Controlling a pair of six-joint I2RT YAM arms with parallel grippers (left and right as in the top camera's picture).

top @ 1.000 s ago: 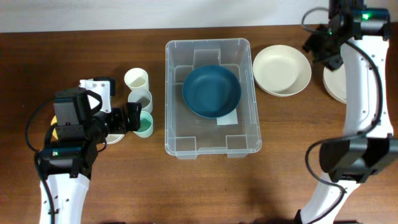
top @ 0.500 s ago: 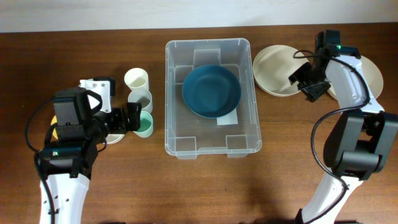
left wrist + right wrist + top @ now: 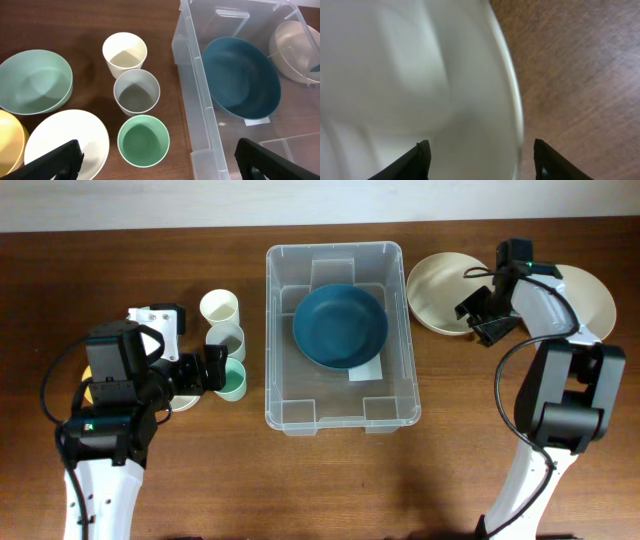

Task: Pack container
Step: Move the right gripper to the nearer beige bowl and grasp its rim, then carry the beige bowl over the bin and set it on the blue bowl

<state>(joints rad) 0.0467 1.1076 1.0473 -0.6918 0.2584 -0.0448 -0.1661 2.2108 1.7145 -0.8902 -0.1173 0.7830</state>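
The clear plastic container [image 3: 276, 330] sits mid-table between the two arms, with a dark blue bowl [image 3: 340, 326] lying in its far half.

From above, the left gripper [image 3: 214, 368] hangs just beside the green cup [image 3: 234, 379], the nearest in a row with a grey cup [image 3: 226, 338] and a cream cup [image 3: 219, 308]. Its fingers are spread as wide as they go, with nothing in them. Its own camera picks up what the arm hides from overhead: a pale green bowl [image 3: 34, 81], a white plate [image 3: 65, 142] and the edge of a yellow bowl [image 3: 9, 142], all left of the cups.

The right gripper [image 3: 480, 314] is over the near-right edge of the cream bowl [image 3: 440, 288], which stands just right of the container, with a cream plate [image 3: 598, 302] beyond it. Only the wrist camera, blurred as it is, shows the fingers [image 3: 420, 161] parted astride the bowl's rim, not pinching it.
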